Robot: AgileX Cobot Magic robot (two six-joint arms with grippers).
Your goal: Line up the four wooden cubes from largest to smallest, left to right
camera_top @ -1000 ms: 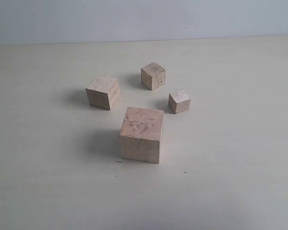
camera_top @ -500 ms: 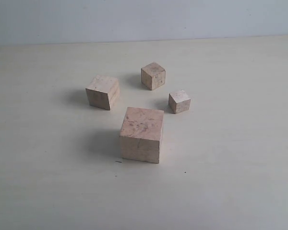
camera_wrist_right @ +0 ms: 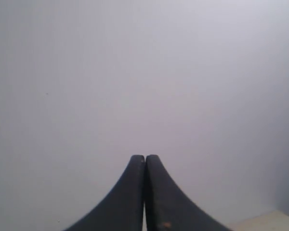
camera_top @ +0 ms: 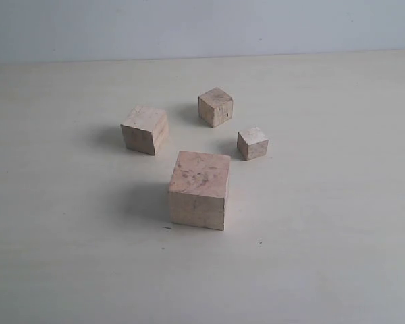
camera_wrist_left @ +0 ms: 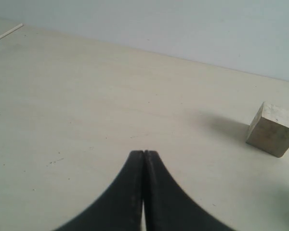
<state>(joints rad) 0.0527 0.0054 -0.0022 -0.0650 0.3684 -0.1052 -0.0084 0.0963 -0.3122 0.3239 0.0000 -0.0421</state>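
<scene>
Sorting not begun: left end effector [camera_wrist_left: 144,154] and right end effector [camera_wrist_right: 144,157] closed, empty; next, open and grasp lower-centre largest cube [camera_top: 199,189]

Surface: pale cream tabletop with faint wood grain [camera_top: 324,270], matte and flat, filling most of the exterior view. A few small dark specks sit on it toward the near side. Behind it stands a plain pale grey-blue wall [camera_top: 202,27], unbroken, meeting the table's far edge in a straight line. Light is soft and even; faint shadows fall leftward across the surface. Left wrist view: a thin pale line [camera_wrist_left: 7,34] runs near the table's far edge. Right wrist view: almost all blank wall.
</scene>
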